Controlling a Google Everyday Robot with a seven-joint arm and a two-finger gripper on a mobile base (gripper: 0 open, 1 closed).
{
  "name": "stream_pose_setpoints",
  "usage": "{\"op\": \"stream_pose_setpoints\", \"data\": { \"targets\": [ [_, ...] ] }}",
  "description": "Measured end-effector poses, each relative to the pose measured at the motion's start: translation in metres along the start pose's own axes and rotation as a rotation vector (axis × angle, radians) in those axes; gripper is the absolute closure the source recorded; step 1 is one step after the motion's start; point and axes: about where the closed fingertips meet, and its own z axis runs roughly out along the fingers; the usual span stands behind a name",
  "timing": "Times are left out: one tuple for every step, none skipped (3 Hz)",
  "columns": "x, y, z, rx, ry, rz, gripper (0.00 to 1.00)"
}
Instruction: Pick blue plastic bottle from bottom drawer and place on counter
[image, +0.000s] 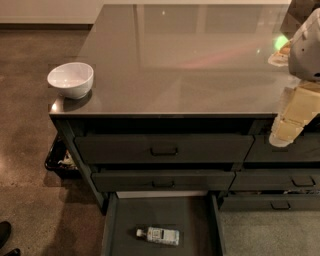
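The blue plastic bottle (159, 235) lies on its side in the open bottom drawer (165, 212), near the drawer's front, with its white cap pointing left. The counter (190, 60) is the glossy grey-brown top of the dark cabinet. My gripper (289, 129) hangs at the right edge of the view, in front of the counter's front right edge and the top right drawer. It is well above and to the right of the bottle and holds nothing that I can see.
A white bowl (70, 79) stands on the counter's front left corner. Shut drawers with rectangular handles (164, 150) sit above the open one. A dark bin (59, 159) stands on the floor left of the cabinet. A dark shoe (4, 234) shows at the bottom left.
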Motion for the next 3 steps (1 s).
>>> {"op": "stream_pose_setpoints", "data": {
  "targets": [
    [0.0, 0.0, 0.0, 0.0, 0.0, 0.0, 0.0],
    [-0.001, 0.003, 0.007, -0.006, -0.015, 0.004, 0.0],
    [-0.009, 0.019, 0.029, -0.034, -0.07, 0.002, 0.0]
  ]
}}
